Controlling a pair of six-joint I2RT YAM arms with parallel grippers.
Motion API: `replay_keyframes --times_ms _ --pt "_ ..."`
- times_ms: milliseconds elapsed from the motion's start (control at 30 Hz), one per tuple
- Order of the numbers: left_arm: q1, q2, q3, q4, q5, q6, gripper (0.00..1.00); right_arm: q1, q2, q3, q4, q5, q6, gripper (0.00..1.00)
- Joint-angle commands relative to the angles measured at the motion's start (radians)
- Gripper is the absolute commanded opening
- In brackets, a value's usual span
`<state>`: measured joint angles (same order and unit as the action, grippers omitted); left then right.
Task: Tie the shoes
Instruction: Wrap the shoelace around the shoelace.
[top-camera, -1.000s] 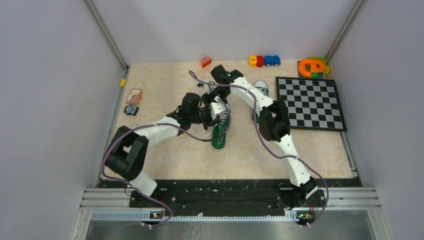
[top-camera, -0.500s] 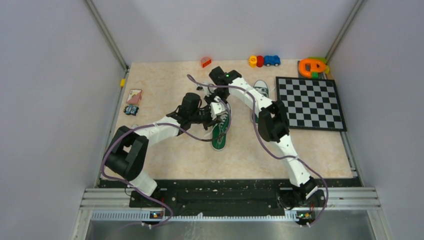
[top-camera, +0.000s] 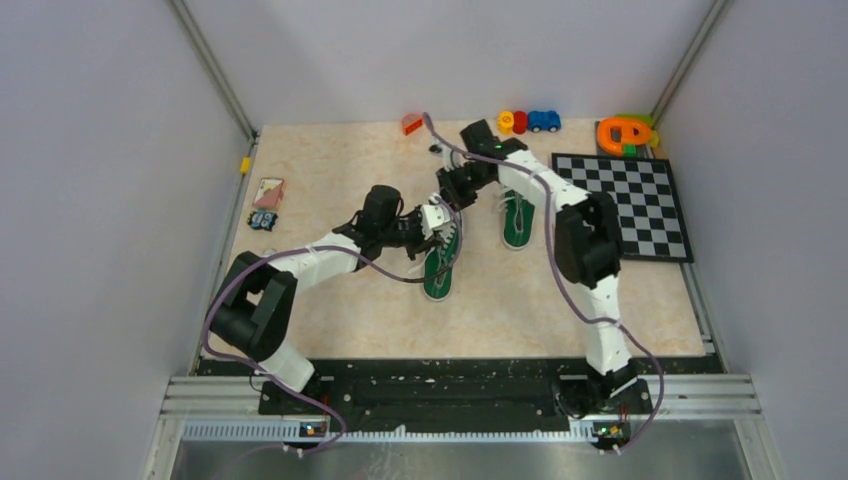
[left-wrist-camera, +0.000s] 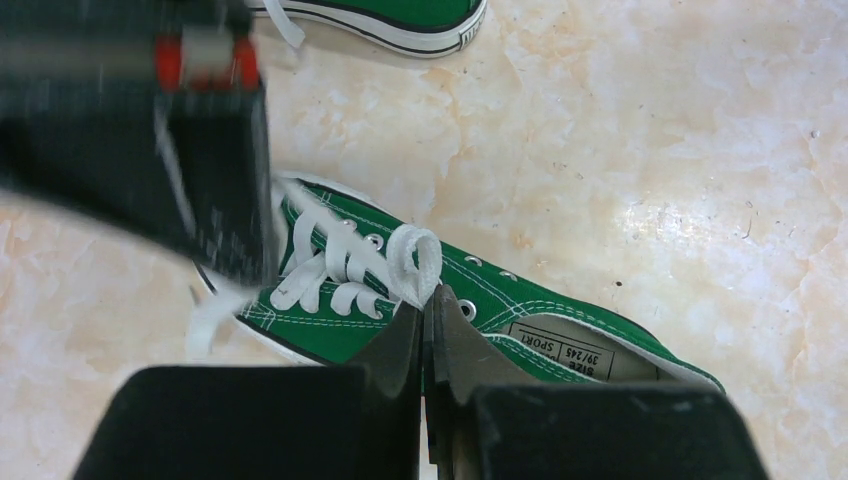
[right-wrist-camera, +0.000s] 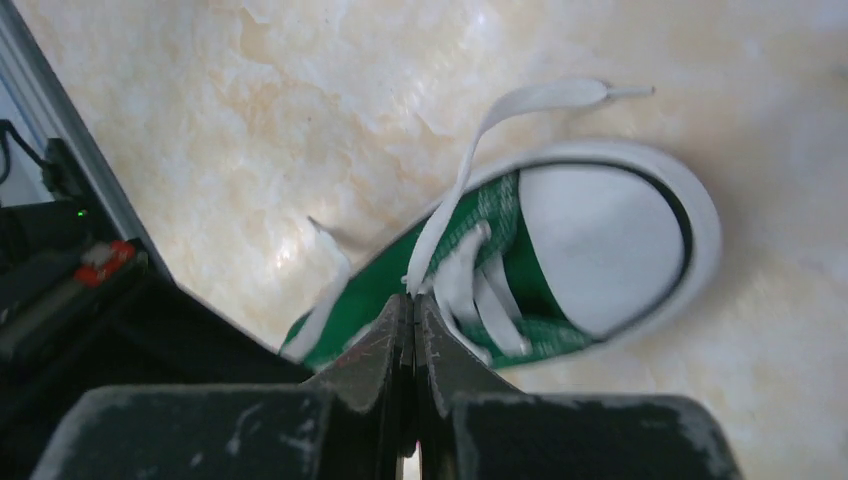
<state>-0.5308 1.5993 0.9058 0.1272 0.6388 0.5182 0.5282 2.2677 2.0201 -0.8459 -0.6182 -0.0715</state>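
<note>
Two green shoes with white soles and laces lie mid-table. The near shoe (top-camera: 438, 275) (left-wrist-camera: 520, 315) has its white toe cap (right-wrist-camera: 600, 240) pointing away from the arms. The second shoe (top-camera: 517, 222) (left-wrist-camera: 390, 18) lies to its right. My left gripper (top-camera: 440, 224) (left-wrist-camera: 428, 300) is shut on a white lace loop (left-wrist-camera: 415, 262) above the near shoe's eyelets. My right gripper (top-camera: 452, 192) (right-wrist-camera: 411, 300) hangs just beyond it, shut on a lace strand (right-wrist-camera: 470, 170) whose free end trails past the toe. The right arm shows blurred in the left wrist view.
A chessboard (top-camera: 620, 205) lies at the right. Toy cars (top-camera: 528, 122), an orange and green toy (top-camera: 625, 133) and a small orange piece (top-camera: 412, 124) line the back edge. Cards (top-camera: 267, 190) and a small dark object (top-camera: 263, 220) sit at the left.
My right gripper closed on the lace and the right arm swung back and to the right, uncovering the second shoe. The left gripper stayed put, shut on its loop.
</note>
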Motion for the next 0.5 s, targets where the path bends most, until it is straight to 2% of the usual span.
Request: replay_keyframes --times_ms 0,300,467 --pt "0.0 -0.026 0.0 0.017 0.022 -0.002 0.0 -0.071 -0.232 -0.265 0.353 -0.114 0.18 0.0" --pt "0.001 -0.027 0.008 -0.006 0.005 0.015 0.0 -0.148 -0.504 -0.807 0.963 -0.141 0.47 0.0" --pt "0.0 -0.007 0.023 -0.018 0.006 0.017 0.0 -0.155 -0.561 -0.934 1.096 -0.13 0.517 0.0"
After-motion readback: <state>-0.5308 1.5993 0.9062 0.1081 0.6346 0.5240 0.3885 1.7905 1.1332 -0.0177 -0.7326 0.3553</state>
